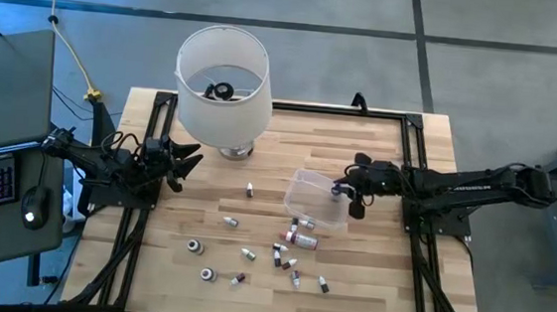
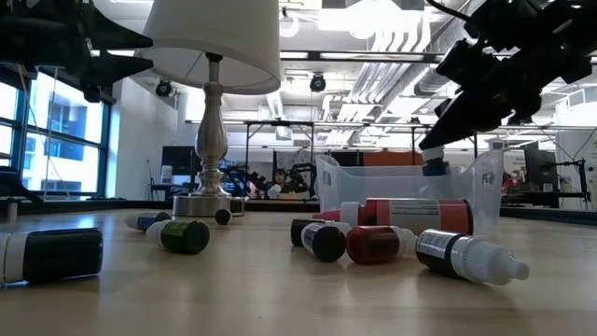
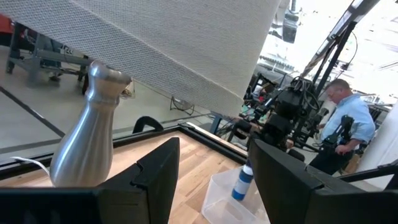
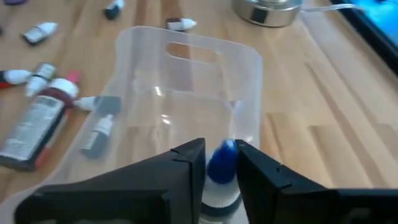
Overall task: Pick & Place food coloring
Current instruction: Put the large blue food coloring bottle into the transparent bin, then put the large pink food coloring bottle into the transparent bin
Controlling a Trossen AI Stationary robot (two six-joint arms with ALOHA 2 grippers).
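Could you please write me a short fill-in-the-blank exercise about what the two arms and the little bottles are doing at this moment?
1. The right gripper holds a bottle with a ____ cap above the clear tub.
2. The tub has ____ bottles inside it.
3. The left gripper waits open beside the base of the ____.
4. Most food coloring bottles lie scattered on the ____.

Missing words: blue; no; lamp; table

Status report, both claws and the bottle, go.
Right claw over tub, blue-capped bottle between fingers. Left claw open, parked by lamp. Other bottles scattered on table; nothing blocking.
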